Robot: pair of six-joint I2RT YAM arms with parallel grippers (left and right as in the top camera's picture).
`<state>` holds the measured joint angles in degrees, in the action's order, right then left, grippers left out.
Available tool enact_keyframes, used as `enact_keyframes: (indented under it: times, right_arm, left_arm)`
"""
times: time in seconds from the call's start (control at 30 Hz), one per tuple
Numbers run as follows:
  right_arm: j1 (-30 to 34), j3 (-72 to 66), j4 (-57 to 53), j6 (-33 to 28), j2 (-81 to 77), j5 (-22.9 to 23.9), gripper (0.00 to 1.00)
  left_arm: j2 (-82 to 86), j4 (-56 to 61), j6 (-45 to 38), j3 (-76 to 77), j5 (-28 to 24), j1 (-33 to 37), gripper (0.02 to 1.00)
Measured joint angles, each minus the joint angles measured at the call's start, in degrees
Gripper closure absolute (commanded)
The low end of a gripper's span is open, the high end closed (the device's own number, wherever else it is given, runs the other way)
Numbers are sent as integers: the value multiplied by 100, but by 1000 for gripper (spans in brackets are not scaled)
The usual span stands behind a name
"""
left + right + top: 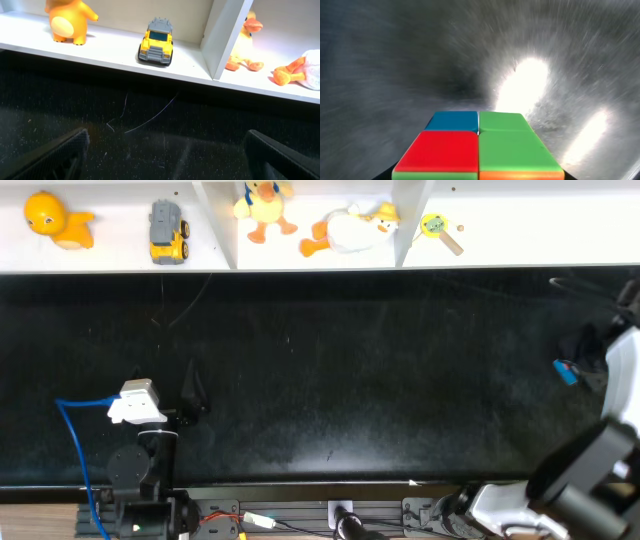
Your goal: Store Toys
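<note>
A colour cube [479,145] with red, blue and green tiles sits close in the right wrist view. My right gripper [578,360] is shut on the cube [566,370] above the black table near its right edge. My left gripper [167,167] stands open with nothing between its fingers [70,150], low over the table at the front left [192,393], facing the shelf. On the white shelf [320,260] stand an orange dinosaur-like figure, a yellow truck [167,232], a yellow plush duck [264,207], a white plush duck [350,230] and a small rattle [438,230].
White dividers [222,220] split the shelf into compartments along the table's back edge. The truck [157,42] and the orange dinosaur-like figure share the left compartment. A blue cable [85,440] runs beside the left arm's base. The black table top [360,370] lies bare between the arms.
</note>
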<state>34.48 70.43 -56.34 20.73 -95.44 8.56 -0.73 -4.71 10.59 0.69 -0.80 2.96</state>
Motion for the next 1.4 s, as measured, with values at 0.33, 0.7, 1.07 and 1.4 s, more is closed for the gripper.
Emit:
enact_keyframes:
  times: [0.33,0.7,1.07,1.4]
  right_arm:
    - [35,-1147,2339,-2107,2420,-1495,954]
    - [68,-2330,5521,-2992,1580,-2402,956]
    - [20,-2319,7930,-3709,643,-3005,954]
    - [-422,-2319,9936,-3644,-372,-3091,952]
  left_arm:
    - [-2,0,0,0,0,0,23]
    - [-2,0,0,0,0,0,20]
    - [0,0,0,0,0,0,20]
    - [0,0,0,-2,2,0,20]
